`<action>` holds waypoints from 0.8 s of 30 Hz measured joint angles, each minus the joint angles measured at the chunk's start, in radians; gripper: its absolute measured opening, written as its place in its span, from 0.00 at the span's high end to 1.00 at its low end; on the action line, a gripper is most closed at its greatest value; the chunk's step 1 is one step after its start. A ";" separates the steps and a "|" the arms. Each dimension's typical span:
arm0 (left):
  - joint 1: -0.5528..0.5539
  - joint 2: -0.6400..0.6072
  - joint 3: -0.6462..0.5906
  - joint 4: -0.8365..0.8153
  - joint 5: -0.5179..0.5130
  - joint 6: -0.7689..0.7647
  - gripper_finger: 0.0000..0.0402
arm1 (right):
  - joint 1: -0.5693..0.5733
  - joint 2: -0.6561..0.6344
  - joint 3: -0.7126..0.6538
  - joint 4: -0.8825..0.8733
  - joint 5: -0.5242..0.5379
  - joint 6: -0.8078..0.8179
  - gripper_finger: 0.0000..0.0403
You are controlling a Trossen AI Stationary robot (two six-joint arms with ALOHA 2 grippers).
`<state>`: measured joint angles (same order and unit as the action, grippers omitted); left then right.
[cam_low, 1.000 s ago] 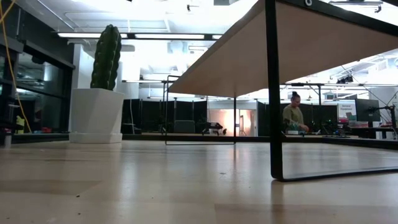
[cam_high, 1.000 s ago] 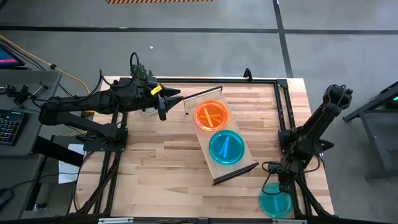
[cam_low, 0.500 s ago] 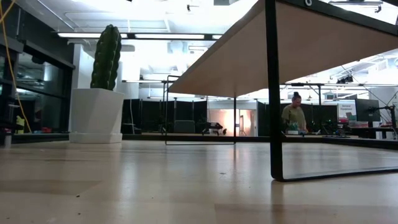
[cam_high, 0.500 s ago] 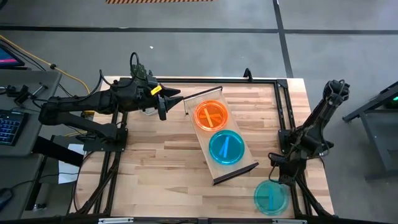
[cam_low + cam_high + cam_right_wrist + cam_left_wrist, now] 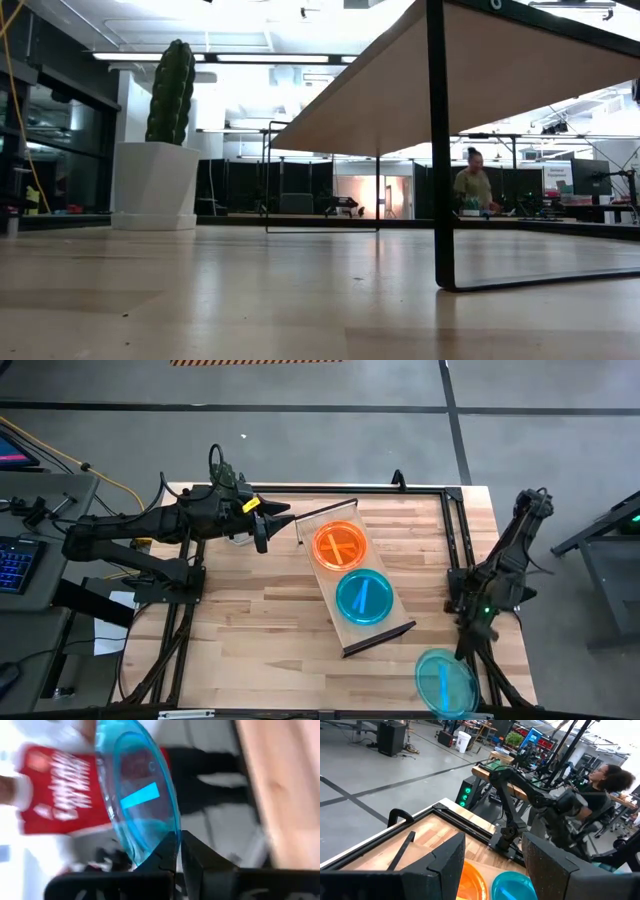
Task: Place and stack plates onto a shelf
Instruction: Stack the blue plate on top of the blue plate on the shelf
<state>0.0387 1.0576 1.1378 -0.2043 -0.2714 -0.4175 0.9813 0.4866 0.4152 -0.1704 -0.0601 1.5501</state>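
The shelf (image 5: 358, 585) is a long light-wood board with dark end rails, lying slantwise mid-table. One orange plate (image 5: 340, 545) and one teal plate (image 5: 364, 597) rest flat on it. A second teal plate (image 5: 445, 682) is over the table's near right corner, in my right gripper (image 5: 462, 652), which is shut on it. My left gripper (image 5: 263, 532) waits open near the far left, beside the shelf's far end. Its wrist view shows the orange plate (image 5: 470, 881) and the teal plate (image 5: 515, 887) beyond its fingers. The other teal plate shows partly at the right edge. My right gripper pinches the teal plate's rim (image 5: 159, 851) between its two fingers (image 5: 200, 857), holding only the edge. The fingers come from the far side, slanting down. The plate stands out ahead of them, tilted on its edge, and looks lifted clear of the tabletop.
The butcher-block tabletop (image 5: 260, 620) has a dark metal frame along its far and right edges (image 5: 452, 530). In the low view the shelf (image 5: 450, 90) stands on dark legs (image 5: 436, 150). A cactus in a white pot (image 5: 155, 150) stands on the table, and people are beyond it.
My right arm has drawn its elbow toward the far edge and turned its wrist. The teal plate in its gripper has risen a good way at the near right corner and tipped from flat to tilted. The left arm and the shelf's plates have kept still.
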 joint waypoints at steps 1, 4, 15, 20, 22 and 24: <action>0.000 0.000 0.000 0.000 0.000 0.000 0.54 | -0.002 -0.009 0.000 0.038 0.034 0.004 1.00; 0.000 0.000 0.000 0.000 0.000 0.000 0.54 | -0.034 -0.025 0.016 0.094 0.157 0.002 1.00; 0.000 0.000 0.000 0.000 -0.001 0.009 0.54 | -0.397 0.015 0.097 0.069 0.411 -0.092 1.00; 0.000 0.000 0.000 0.000 -0.001 0.009 0.54 | -0.560 0.125 0.097 0.047 0.247 -0.085 1.00; 0.000 0.000 0.000 0.000 -0.001 0.009 0.54 | -0.608 0.183 0.097 0.048 0.158 -0.088 1.00; 0.000 0.000 0.000 0.000 -0.001 0.008 0.54 | -0.644 0.229 0.097 0.063 0.104 -0.093 1.00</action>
<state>0.0387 1.0576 1.1378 -0.2040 -0.2722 -0.4095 0.3371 0.7154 0.5121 -0.1074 0.0436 1.4575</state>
